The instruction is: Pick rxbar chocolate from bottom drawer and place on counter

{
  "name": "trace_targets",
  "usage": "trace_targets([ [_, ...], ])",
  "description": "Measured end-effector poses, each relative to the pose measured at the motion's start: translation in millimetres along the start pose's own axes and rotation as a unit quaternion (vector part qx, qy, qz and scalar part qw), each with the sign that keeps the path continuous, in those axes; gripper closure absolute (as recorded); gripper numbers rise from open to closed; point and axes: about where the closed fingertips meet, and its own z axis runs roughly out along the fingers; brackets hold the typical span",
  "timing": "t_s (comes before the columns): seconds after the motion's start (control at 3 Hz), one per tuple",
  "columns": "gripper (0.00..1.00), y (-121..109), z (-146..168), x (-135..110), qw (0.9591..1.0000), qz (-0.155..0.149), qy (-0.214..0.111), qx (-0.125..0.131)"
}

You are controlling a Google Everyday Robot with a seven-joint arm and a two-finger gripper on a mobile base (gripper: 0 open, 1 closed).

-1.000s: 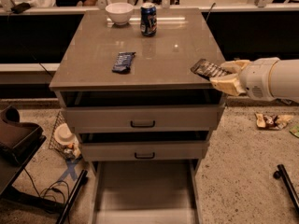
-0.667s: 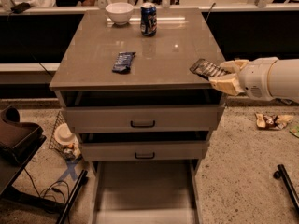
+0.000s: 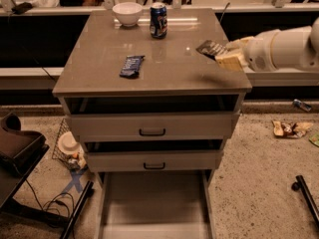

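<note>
The rxbar chocolate (image 3: 209,48) is clamped in my gripper (image 3: 224,55), held just above the right side of the counter (image 3: 164,76). A second ago it sat lower, over the counter's front right corner; it has since come up and inward. The bottom drawer (image 3: 154,205) stands open below. I judge that only the set-down remains, clear of the blue bar (image 3: 132,65).

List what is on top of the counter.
On the counter: a white bowl and a blue can at the back, a blue wrapped bar left of centre. The hand holds the rxbar chocolate over the right side; the surface beneath it is hidden.
</note>
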Motion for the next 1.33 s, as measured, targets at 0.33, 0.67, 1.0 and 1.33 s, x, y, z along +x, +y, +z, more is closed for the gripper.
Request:
trace_targets([
  [0.33, 1.0, -43, 37, -19, 0.9998, 0.021, -0.001, -0.006],
  [0.67, 1.0, -75, 72, -23, 0.999, 0.044, 0.003, -0.008],
  [1.0, 1.0, -93, 108, -9, 0.9972, 0.073, 0.006, -0.019],
  [1.33, 0.82, -95, 111, -9, 0.9972, 0.072, 0.004, -0.018],
])
